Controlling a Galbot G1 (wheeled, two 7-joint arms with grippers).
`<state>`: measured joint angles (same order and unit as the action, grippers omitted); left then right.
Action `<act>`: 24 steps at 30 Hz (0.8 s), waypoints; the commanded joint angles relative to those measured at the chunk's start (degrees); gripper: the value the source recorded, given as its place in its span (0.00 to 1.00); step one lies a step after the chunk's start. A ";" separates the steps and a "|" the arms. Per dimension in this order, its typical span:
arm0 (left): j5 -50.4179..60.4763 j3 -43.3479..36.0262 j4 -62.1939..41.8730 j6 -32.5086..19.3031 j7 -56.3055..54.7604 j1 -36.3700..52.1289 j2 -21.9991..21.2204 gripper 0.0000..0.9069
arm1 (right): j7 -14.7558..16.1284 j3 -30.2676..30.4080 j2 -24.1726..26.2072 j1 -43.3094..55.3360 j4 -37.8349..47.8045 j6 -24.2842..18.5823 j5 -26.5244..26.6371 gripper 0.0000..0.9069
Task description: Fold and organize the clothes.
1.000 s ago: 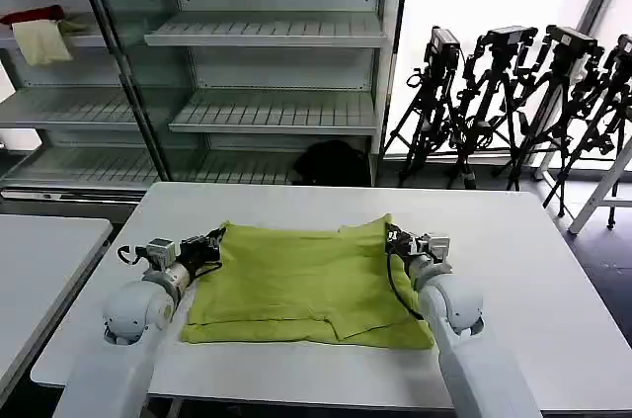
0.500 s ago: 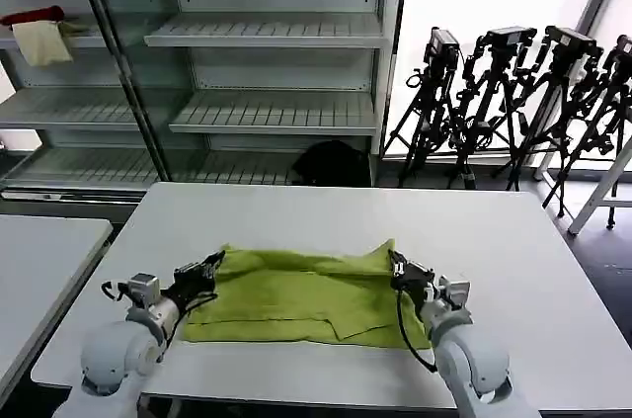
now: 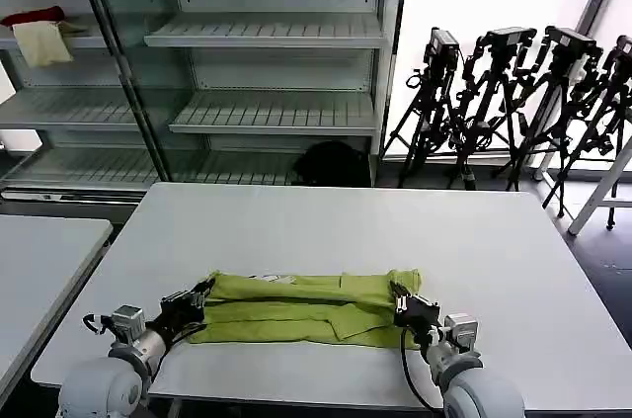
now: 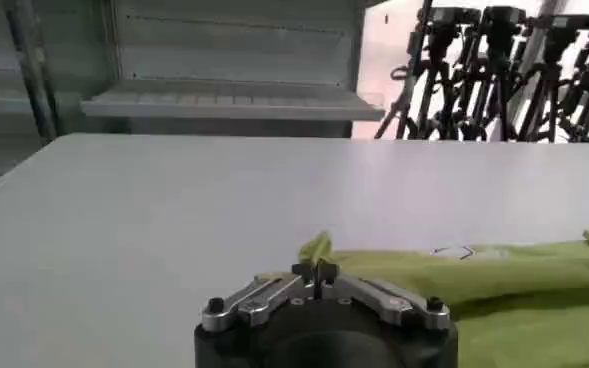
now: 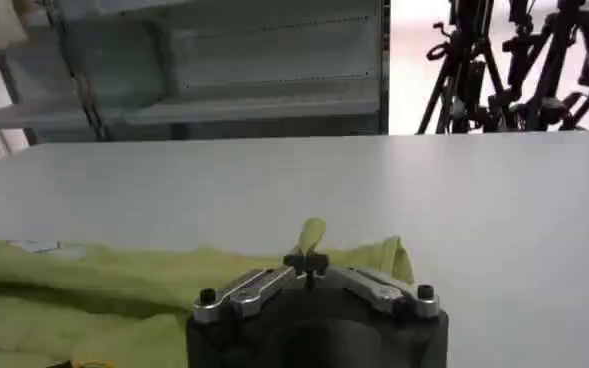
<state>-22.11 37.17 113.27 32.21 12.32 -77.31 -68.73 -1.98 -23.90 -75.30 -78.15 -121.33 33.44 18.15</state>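
The lime yellow-green T-shirt (image 3: 306, 307) lies as a long narrow folded band across the near part of the white table (image 3: 326, 220). My left gripper (image 3: 200, 292) is shut on the shirt's left end, a small tuft of fabric (image 4: 316, 247) poking up between its fingertips. At the shirt's right end, my right gripper (image 3: 399, 301) is shut on a pinch of cloth (image 5: 312, 236). Both grippers sit low, close to the tabletop near its front edge. In the left wrist view the T-shirt (image 4: 494, 270) stretches away to the side; in the right wrist view the T-shirt (image 5: 84, 290) does likewise.
A second white table (image 3: 39, 270) stands at the left. Behind are metal shelves (image 3: 267, 33) with a red cloth (image 3: 30, 16) and a cream cloth (image 3: 41, 42) at the upper left. Black tripods (image 3: 513, 102) stand at the back right. The table's far half is bare.
Both grippers have drawn the shirt's far edge toward the table's front edge, folding the spread shirt over itself into a narrow band. Both arms moved nearer and lower.
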 commanded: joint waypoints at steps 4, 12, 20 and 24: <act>2.18 0.58 1.54 -0.02 -0.04 -2.95 -0.62 0.01 | 0.36 -0.29 -0.96 -2.39 -0.43 -0.14 -8.39 0.00; 4.26 -0.73 1.53 0.17 -1.43 -1.80 -1.41 1.00 | -1.06 0.33 -2.15 -1.04 1.29 -0.12 -19.35 1.00; 4.70 -0.72 1.79 0.08 -2.63 -1.40 -1.58 1.00 | 0.04 0.34 -1.93 -1.64 1.74 -0.95 -28.92 1.00; 2.59 -0.25 2.95 -0.16 -3.53 -1.10 -1.90 1.00 | 0.31 0.30 -1.91 -2.18 1.71 -1.90 -31.45 1.00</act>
<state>-18.23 36.56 115.02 32.34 9.89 -78.27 -70.31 -1.83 -23.72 -76.93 -79.90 -119.92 32.48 -3.21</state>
